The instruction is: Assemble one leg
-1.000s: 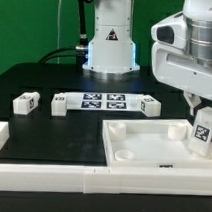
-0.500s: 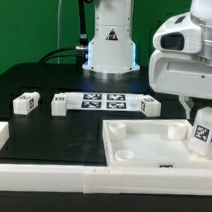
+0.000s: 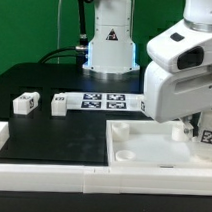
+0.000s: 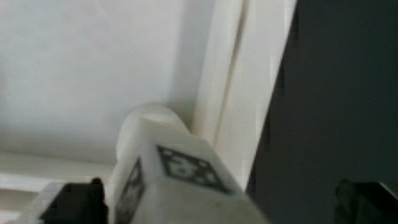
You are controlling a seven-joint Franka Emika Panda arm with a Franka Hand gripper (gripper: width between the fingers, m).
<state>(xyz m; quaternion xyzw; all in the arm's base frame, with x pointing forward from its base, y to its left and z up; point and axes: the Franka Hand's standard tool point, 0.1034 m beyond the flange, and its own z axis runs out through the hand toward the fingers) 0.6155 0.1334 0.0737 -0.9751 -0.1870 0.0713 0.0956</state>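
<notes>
In the exterior view the large white robot arm [image 3: 181, 67] fills the exterior view's right and hides most of the work. Just below its body the small white plastic stubby leg with a black-and-white square tag [image 3: 207, 135] shows at the near right corner of the large white square rimmed panel [image 3: 142, 151], which lies on the black bench [image 3: 52, 142]. Well apart, toward the exterior view's left, two more white tagged blocks [image 3: 26, 104] lie near the thin white marker board [image 3: 104, 101]. The gripper itself can be partly made out here. In the wrist view the leg [image 4: 178, 165] stands beside the panel's rim, between pale panel floor [image 4: 89, 70] and dark bench [image 4: 347, 90]. The gripper [image 4: 217, 200] straddles it, its dark fingers [image 4: 75, 200] set wide, so it reads as open and not yet clamped. The step looks like grasping this leg to seat it; next would be closing squarely on its sides. The leg's base is cut off, so whether it is already seated is unclear.
</notes>
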